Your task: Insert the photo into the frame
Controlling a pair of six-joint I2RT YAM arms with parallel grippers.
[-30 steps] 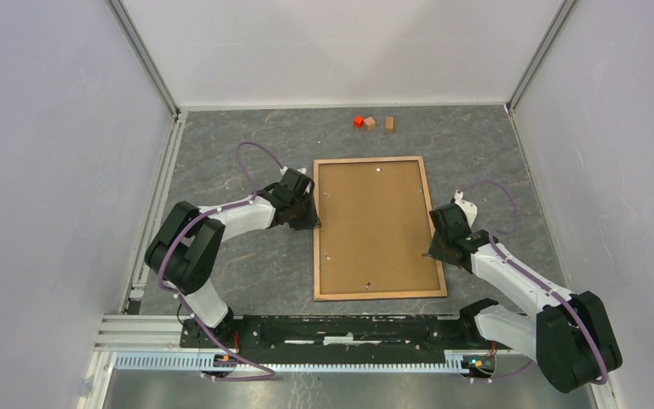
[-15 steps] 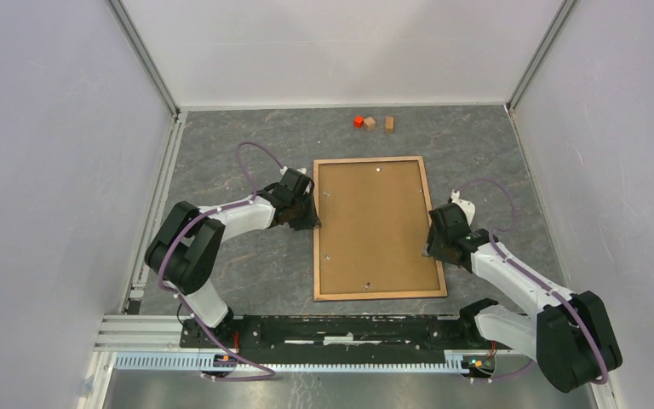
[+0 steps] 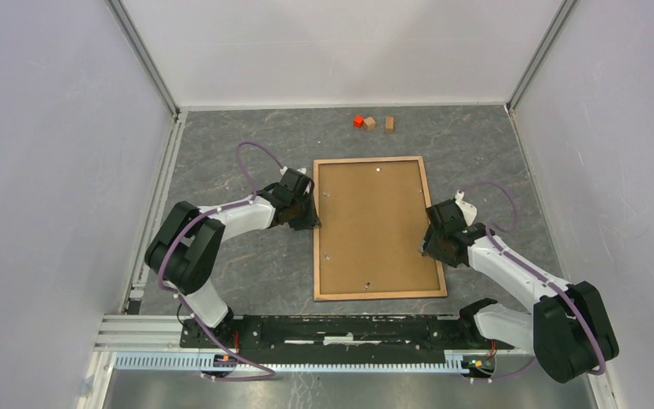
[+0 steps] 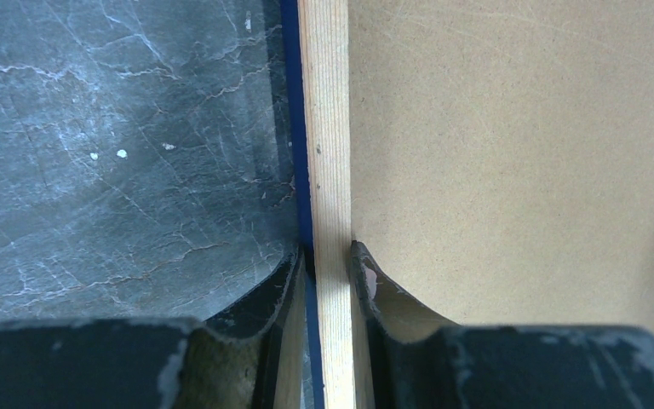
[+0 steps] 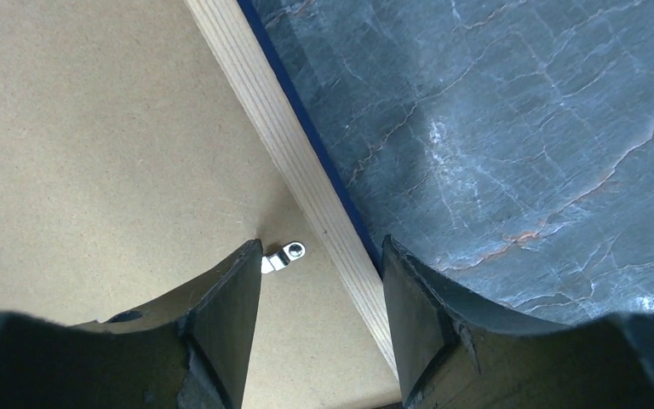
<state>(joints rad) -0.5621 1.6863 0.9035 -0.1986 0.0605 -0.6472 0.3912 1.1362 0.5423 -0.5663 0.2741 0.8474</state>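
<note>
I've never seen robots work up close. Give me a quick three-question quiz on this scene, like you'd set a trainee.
1. True or false: the left gripper is closed on a rail of the frame.
2. What lies between the open fingers of the right gripper?
A. a red cube
B. the frame's rail and a small metal clip
C. a beach photo
3. How many small blocks sit at the far edge of the table?

Key: 1 true; 2 B; 3 three.
</note>
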